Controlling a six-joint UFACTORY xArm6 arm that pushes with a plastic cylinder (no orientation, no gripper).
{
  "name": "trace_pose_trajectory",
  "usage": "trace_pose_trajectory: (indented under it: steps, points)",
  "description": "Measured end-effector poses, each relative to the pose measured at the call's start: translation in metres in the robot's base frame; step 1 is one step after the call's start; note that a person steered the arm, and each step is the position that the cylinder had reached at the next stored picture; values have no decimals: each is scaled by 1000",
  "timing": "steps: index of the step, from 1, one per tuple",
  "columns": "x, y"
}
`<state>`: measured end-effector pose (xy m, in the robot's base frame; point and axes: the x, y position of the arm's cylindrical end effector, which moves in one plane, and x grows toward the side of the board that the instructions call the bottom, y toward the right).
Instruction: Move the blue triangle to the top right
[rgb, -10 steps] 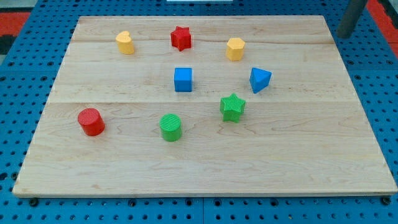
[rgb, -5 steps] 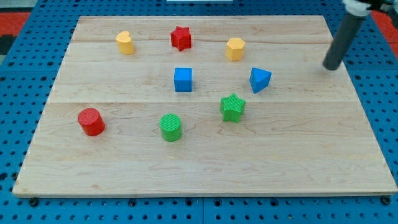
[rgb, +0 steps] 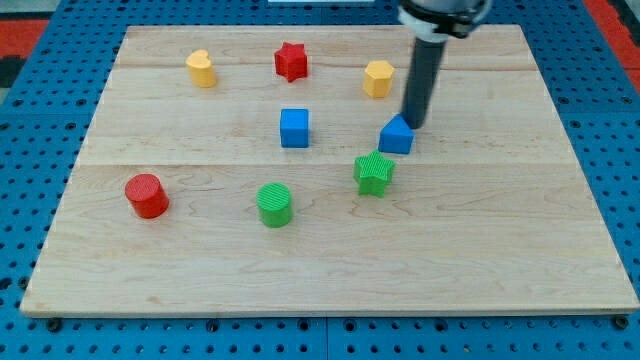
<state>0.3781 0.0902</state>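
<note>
The blue triangle (rgb: 396, 136) lies right of the board's middle, just above and right of the green star (rgb: 373, 172). My tip (rgb: 412, 125) stands against the triangle's upper right edge, touching it. The dark rod rises from there toward the view's top. The yellow hexagon (rgb: 378, 78) sits just above and left of the rod.
A blue cube (rgb: 294, 128) lies left of the triangle. A red star (rgb: 290, 61) and a yellow heart (rgb: 201, 69) are near the top. A green cylinder (rgb: 274, 205) and a red cylinder (rgb: 147, 195) are lower left. The wooden board (rgb: 500, 250) rests on blue pegboard.
My tip swept from the board's top right corner down and left to the blue triangle. The triangle shifted left and slightly down and turned. The other blocks did not move.
</note>
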Motion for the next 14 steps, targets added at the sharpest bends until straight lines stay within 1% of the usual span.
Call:
trace_pose_trajectory:
  steps: [1, 2, 3, 4, 5, 6, 7, 8, 9, 10, 11, 12, 13, 14]
  points:
    - [34, 5]
    - [52, 27]
    - [99, 35]
    - [102, -14]
    - [60, -38]
    - [27, -9]
    - [-3, 36]
    - [-45, 63]
    - [-83, 74]
    - [-81, 101]
    - [-70, 109]
    - [-99, 107]
    - [-109, 106]
    - [-69, 112]
